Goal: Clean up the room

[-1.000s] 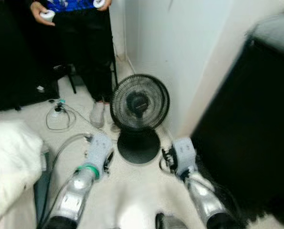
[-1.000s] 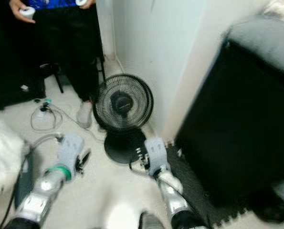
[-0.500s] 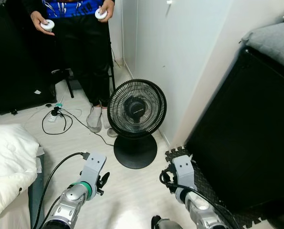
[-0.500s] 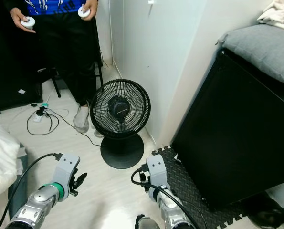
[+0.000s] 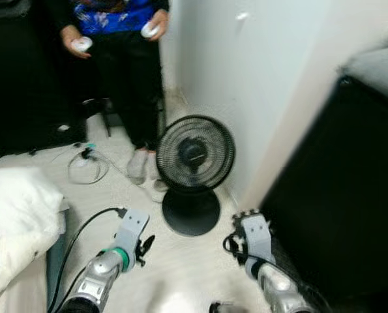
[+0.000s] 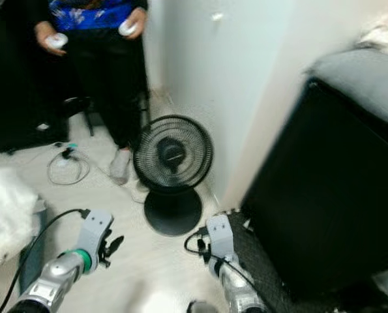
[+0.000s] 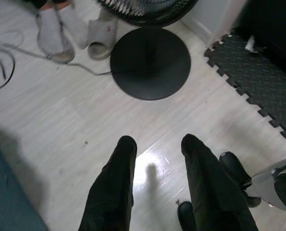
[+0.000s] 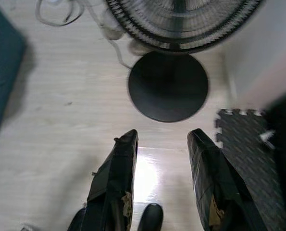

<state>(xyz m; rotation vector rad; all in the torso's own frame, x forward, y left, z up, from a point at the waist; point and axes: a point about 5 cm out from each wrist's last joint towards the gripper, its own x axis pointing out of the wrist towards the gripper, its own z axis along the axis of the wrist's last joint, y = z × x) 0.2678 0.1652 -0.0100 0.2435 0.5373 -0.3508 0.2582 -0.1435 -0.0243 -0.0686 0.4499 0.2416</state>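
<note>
I've got the fan in front of me, standing on the pale floor hard by the white wall, its round black base between my two arms. I judge it light but top-heavy — the wire cage would flex and the head could swing if I grabbed it there, so the short stem just above the base looks like the sound place to take hold, with the second gripper steadying the rim of the cage. The smooth base will likely slide on this floor, and its cord trails off toward the person standing behind, so it could snag.

My left gripper hangs over bare floor short of the base, fingers parted, nothing between them. The right gripper is likewise spread and empty, near the base and beside the black foam mat that lies at the foot of the dark cabinet. A white pillow sits off to my left.

Against half a second ago the head picture has gone blurred and the whole scene has shifted a little — the camera is moving. Both arms sit much as they did, still low and empty.
</note>
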